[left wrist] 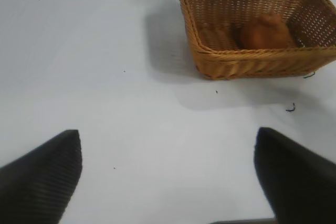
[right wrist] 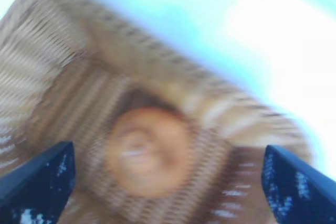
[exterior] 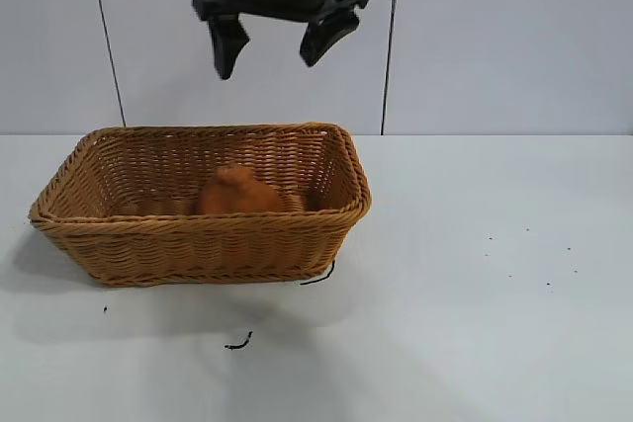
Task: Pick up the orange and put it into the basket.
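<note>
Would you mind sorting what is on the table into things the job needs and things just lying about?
Job:
orange, lying inside the basket
basket
right gripper, open above the basket

Lying about:
small dark scraps on the table by the basket

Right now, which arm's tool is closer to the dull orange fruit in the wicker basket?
The right. Its open tool hangs above the rough-skinned orange in the tan woven basket. The left tool sits open over bare table, well away from the basket.

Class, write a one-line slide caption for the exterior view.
Orange lies inside the wicker basket; the right claw hangs open above it.
</note>
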Action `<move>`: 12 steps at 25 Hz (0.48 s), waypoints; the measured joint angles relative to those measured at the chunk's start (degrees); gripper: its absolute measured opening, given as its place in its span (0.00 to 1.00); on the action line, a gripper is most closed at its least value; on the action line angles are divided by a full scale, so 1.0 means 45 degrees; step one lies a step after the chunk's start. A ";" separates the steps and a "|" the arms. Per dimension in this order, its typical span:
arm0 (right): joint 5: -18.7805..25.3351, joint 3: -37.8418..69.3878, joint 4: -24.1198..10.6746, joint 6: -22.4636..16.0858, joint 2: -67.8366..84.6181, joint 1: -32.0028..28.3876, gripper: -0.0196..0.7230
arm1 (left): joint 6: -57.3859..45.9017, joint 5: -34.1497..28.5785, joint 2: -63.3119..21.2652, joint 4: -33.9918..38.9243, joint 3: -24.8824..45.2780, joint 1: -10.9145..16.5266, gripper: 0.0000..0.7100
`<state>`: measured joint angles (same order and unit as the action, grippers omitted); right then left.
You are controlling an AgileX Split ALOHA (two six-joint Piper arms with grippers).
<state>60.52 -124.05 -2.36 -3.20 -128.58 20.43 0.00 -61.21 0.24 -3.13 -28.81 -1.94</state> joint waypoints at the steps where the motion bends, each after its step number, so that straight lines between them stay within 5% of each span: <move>1: 0.0015 0.0000 -0.0026 -0.0004 0.0000 -0.0422 0.96 | 0.0000 0.0000 0.0000 0.0000 0.0000 0.0000 0.90; 12: 0.1417 0.0000 -0.0026 -0.0240 0.0000 -0.3963 0.96 | 0.0000 0.0000 0.0000 0.0000 0.0000 0.0000 0.90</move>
<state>66.90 -124.05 -2.47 -4.27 -128.58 2.60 0.00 -61.21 0.24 -3.13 -28.81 -1.94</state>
